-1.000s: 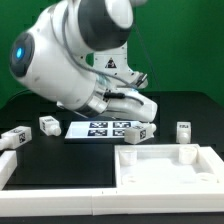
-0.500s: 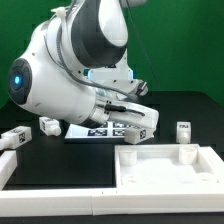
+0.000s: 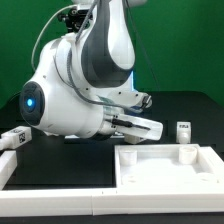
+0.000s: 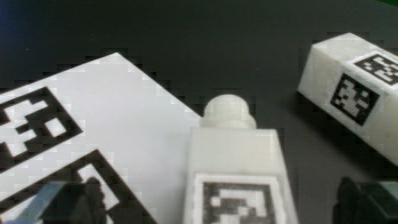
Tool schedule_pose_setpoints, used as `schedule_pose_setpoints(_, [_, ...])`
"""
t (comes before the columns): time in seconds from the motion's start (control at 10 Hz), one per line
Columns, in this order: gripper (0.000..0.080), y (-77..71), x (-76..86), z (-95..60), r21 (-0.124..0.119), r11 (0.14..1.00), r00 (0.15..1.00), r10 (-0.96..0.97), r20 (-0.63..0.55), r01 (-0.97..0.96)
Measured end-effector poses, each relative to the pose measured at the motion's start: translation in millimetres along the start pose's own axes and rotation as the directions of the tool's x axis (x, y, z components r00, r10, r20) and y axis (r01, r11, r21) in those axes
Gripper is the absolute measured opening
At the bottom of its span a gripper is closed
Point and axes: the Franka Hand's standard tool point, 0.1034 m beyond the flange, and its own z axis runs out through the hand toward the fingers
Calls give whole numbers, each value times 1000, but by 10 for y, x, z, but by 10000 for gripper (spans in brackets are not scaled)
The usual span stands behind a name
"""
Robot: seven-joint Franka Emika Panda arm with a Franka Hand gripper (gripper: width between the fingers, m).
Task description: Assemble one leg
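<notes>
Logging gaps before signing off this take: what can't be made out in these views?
Exterior view: the arm hides the marker board and the middle leg.
Wrist view: the gripper shows only dark, blurred fingertips cut by the edge, apart on either side of that leg.
Wrist view: the edge cuts off the second leg.
Exterior view: tags on the leg at that view's right are too small to read.

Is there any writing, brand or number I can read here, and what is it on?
None can be read: no words, brands or numbers.
The leg, a second leg and the marker board carry only black-and-white square patterns, not letters.
The robot arm shows no legible label.
</notes>
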Motion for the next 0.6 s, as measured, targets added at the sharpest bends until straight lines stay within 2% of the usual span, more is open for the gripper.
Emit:
schedule_pose_setpoints(0.1, [646, 0, -1, 1, 0, 1000, 1000, 0, 0, 0])
schedule_pose_setpoints(0.2, [483, 0, -1, 2, 0, 1000, 1000, 0, 0, 0])
schedule_pose_setpoints(0.3, [283, 0, -2, 3, 0, 1000, 1000, 0, 1, 0])
schedule_pose_setpoints(0.6, [281, -28, -35, -13, 1, 1000, 1000, -2, 5, 2])
